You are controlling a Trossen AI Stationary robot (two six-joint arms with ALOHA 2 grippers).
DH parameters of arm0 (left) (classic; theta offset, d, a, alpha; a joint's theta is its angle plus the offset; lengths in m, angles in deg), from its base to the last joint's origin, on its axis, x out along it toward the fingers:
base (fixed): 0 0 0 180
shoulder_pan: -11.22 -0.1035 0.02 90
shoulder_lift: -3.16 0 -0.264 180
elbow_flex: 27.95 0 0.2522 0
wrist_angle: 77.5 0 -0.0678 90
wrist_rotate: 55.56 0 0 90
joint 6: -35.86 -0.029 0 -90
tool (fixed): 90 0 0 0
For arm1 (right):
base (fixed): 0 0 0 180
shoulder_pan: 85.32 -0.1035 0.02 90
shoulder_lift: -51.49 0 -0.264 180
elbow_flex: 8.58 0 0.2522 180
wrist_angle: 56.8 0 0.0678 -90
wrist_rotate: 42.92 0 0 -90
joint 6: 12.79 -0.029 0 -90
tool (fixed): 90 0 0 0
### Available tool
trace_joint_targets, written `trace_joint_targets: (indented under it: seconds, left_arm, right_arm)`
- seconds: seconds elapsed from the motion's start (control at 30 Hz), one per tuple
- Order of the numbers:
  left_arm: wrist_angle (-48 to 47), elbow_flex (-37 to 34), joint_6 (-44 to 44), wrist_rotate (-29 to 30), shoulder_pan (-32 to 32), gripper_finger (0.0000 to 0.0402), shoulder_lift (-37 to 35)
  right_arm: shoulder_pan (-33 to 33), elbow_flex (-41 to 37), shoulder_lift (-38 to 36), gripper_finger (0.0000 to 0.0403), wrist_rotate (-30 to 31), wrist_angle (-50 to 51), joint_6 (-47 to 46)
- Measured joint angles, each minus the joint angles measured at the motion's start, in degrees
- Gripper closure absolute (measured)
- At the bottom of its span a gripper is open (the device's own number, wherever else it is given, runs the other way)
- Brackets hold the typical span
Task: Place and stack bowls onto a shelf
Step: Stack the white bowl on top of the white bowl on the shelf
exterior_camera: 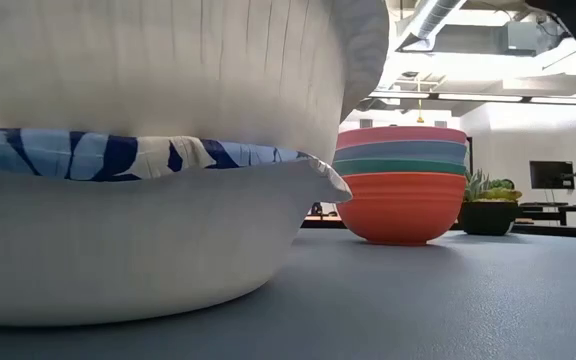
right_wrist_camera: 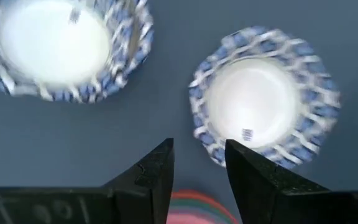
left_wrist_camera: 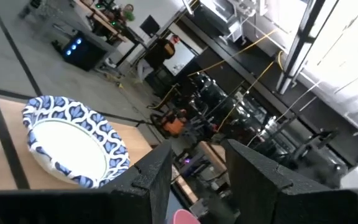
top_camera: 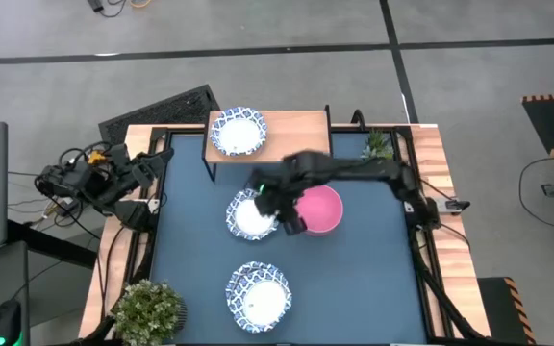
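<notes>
- My right gripper [top_camera: 282, 216] hangs over the tabletop [top_camera: 373, 279] between the middle patterned bowl [top_camera: 251, 213] and the pink-topped stack [top_camera: 320, 210], jaws apart and empty.
- From above, the arm hides part of that stack; the low view shows its lavender, green and red bowls.
- One patterned bowl [top_camera: 238, 132] sits on the shelf [top_camera: 301, 135]; another [top_camera: 259, 296] is nearest the camera.
- My left gripper [top_camera: 152, 183] waits at the tabletop's left edge, jaws apart.

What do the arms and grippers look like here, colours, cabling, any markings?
Both arms are black with chunky jointed links. The left arm carries loose orange and yellow cables near its base. The right arm shows a small green light near the wrist. Each gripper, left gripper and right gripper, has two flat matte black fingers with angular tips. No markings are readable.
</notes>
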Motion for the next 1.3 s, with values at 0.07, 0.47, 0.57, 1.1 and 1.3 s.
trace_joint_targets:
  seconds: [0.07, 0.47, 0.57, 1.1, 1.3]
  left_arm:
    - [-0.6, 0.0, 0.0, -0.2, 0.0, 0.0266, 0.0]
    - [-7.9, 0.0, 3.4, -0.8, 0.0, 0.0266, 0.0]
    - [-8.7, 0.0, 4.0, -0.8, 0.0, 0.0266, 0.0]
    - [-11.2, 0.0, 6.1, -2.7, 0.0, 0.0266, 0.0]
    - [-11.4, 0.0, 6.3, -3.8, 0.0, 0.0266, 0.0]
  right_arm:
    - [-0.7, 0.0, 3.1, 0.0234, 2.0, -0.5, 2.0]
    - [-1.6, 0.0, 14.8, 0.0234, 2.6, -5.2, 1.1]
    - [-1.6, 0.0, 15.0, 0.0234, 2.6, -6.2, 0.6]
    - [-2.8, -0.2, 15.9, 0.0280, 3.8, -9.6, 0.2]
    - [-2.8, -3.4, 15.8, 0.0304, 3.8, -11.6, -2.4]
